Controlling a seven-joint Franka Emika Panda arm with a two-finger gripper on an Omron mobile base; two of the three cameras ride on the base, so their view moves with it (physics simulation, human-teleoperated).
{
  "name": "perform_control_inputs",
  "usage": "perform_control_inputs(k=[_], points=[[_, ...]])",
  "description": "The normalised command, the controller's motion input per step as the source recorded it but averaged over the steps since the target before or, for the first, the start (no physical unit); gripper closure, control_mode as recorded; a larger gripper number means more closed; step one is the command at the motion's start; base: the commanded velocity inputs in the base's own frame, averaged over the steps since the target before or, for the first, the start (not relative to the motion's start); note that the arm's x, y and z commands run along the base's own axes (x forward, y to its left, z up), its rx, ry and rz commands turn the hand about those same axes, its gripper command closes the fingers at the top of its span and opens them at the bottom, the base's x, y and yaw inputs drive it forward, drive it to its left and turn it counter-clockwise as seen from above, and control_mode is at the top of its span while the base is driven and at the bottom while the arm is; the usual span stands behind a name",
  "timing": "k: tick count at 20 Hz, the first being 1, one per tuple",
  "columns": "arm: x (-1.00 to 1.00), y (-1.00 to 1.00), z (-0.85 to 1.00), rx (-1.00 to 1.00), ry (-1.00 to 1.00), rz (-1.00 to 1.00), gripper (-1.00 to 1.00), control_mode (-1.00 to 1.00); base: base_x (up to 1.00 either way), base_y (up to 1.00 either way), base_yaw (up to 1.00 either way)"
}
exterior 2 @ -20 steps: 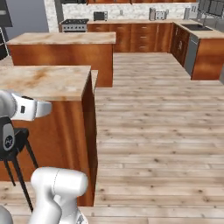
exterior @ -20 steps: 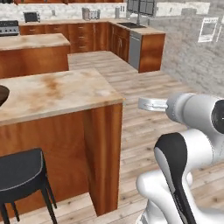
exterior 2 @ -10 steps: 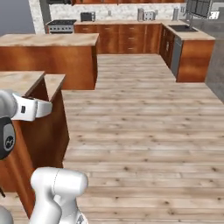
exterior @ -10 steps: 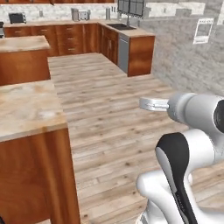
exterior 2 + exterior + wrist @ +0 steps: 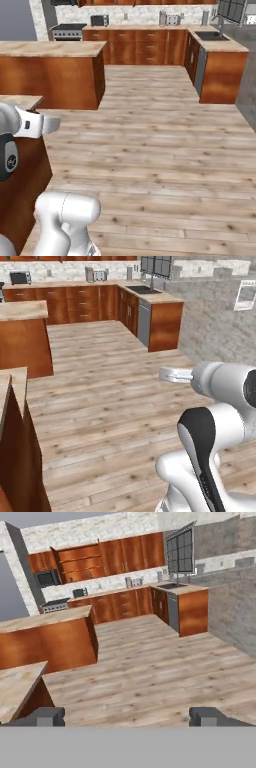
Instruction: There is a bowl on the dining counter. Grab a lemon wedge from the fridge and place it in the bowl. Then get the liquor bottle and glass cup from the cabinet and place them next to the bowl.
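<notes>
Two-finger dark pincer (image 5: 127, 716) spread wide with nothing in it, so I'd judge nothing is fetched yet: beige rust-veined marble dining counter (image 5: 17, 684) sits near its left fingertip, reddish-brown wooden wall cabinet (image 5: 132, 552) far ahead across the floor.

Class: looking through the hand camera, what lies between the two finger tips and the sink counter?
Bare wooden floor lies between the open gripper and the sink counter in the hand view.

Base views behind arm, hand view tilted, all facing far wall counter (image 5: 125, 597)
</notes>
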Motion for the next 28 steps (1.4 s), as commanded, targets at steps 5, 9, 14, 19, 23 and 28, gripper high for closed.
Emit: perform_control_inputs(k=[5, 9, 14, 19, 23, 28], points=[[0.0, 0.0, 0.0, 0.0, 0.0, 0.0, -1.0, 1.0, 1.0, -0.62, 0.16], [0.0, 0.0, 0.0, 0.0, 0.0, 0.0, -1.0, 1.0, 1.0, -0.41, 0.08], [0.0, 0.0, 0.0, 0.0, 0.0, 0.0, -1.0, 1.0, 1.0, -0.24, 0.02], [0.0, 0.0, 0.0, 0.0, 0.0, 0.0, -1.0, 1.0, 1.0, -0.19, 0.02], [0.0, 0.0, 0.0, 0.0, 0.0, 0.0, -1.0, 1.0, 1.0, -0.05, 0.01], [0.0, 0.0, 0.0, 0.0, 0.0, 0.0, -1.0, 1.0, 1.0, -0.01, 0.0]])
